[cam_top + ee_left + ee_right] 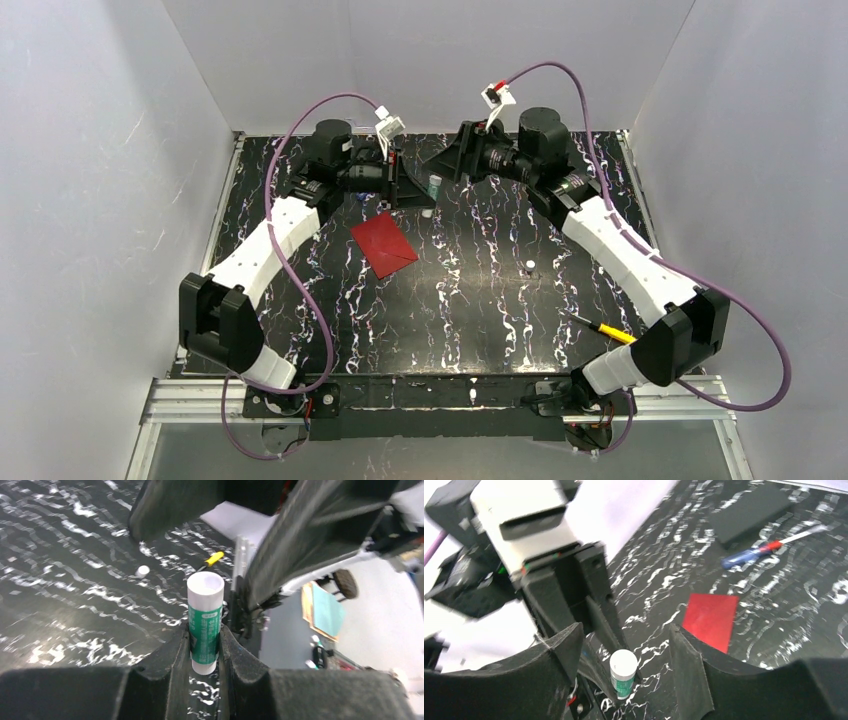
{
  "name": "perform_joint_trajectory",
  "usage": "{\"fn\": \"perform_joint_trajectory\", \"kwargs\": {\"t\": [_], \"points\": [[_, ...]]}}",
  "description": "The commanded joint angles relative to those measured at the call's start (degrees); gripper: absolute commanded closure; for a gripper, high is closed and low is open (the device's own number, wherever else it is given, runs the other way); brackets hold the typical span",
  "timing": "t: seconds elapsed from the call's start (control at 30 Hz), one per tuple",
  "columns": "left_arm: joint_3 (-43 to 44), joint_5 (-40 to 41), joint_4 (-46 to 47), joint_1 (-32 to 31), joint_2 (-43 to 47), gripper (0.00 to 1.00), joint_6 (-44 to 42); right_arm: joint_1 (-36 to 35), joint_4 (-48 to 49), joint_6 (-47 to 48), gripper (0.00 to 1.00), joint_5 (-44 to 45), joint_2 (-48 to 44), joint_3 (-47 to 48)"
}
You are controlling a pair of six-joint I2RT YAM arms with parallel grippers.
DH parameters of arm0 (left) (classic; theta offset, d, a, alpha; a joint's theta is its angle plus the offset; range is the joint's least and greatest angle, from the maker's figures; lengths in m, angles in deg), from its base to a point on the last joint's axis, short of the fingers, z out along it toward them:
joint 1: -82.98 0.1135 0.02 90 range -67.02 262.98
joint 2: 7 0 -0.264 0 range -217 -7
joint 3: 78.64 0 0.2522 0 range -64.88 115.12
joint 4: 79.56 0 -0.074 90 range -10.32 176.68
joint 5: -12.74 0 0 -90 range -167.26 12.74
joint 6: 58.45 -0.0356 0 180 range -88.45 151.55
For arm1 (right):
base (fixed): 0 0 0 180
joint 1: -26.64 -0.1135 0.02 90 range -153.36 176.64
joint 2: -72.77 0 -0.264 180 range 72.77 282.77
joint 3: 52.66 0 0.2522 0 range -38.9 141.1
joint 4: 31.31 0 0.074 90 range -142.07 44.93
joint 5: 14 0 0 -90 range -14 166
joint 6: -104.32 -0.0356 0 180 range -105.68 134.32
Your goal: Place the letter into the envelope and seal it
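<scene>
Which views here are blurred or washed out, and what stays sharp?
Top view: evenly lit and sharp, and the envelope reads clearly. Left wrist: the glue stick in the left tool is crisp, while the right arm above it is smeared. Right wrist: the left arm is blurred, its white parts washed out, and the envelope is soft.

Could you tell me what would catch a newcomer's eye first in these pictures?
The bright red envelope stands out most, lying flat on the dark marbled table, left of centre. Towards the far edge, the left fingers grip an upright green-and-white glue stick, while the right fingers are open close beside it.
</scene>
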Motion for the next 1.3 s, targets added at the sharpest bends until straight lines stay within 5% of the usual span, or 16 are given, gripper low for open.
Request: {"fn": "perform_joint_trajectory", "kwargs": {"t": [0.0,0.37,0.57,0.67,0.77,0.93,1.17,1.27], "points": [[-2.9,15.5,-1.3,-0.4,4.4,1.00,-5.6,-1.7,-9.8,-4.4,0.28,19.3,0.9,3.0],[-2.3,19.3,-6.1,-0.4,4.5,1.00,-11.2,-6.3,-10.8,-9.3,0.30,23.8,6.1,6.3],[-2.1,19.9,-7.7,-0.4,5.0,1.00,-11.9,-7.0,-12.0,-10.3,0.64,26.0,7.1,7.4],[-1.8,19.6,-9.0,-0.3,4.8,1.00,-12.3,-7.1,-11.9,-10.2,0.61,26.7,6.7,7.6],[-1.9,19.5,-9.6,-0.4,4.9,1.00,-12.5,-7.1,-12.4,-10.5,0.41,26.9,7.1,8.1],[-1.6,20.1,-10.3,-0.3,4.7,1.00,-12.5,-7.1,-12.6,-11.8,0.62,24.1,8.3,8.7],[-0.2,21.9,-11.1,-0.3,3.9,1.00,-11.4,-7.1,-13.1,-13.4,0.45,21.0,9.2,9.6],[-0.3,21.9,-11.0,-0.3,3.9,1.00,-11.2,-7.1,-12.9,-13.6,0.58,20.8,9.3,9.2]]}}
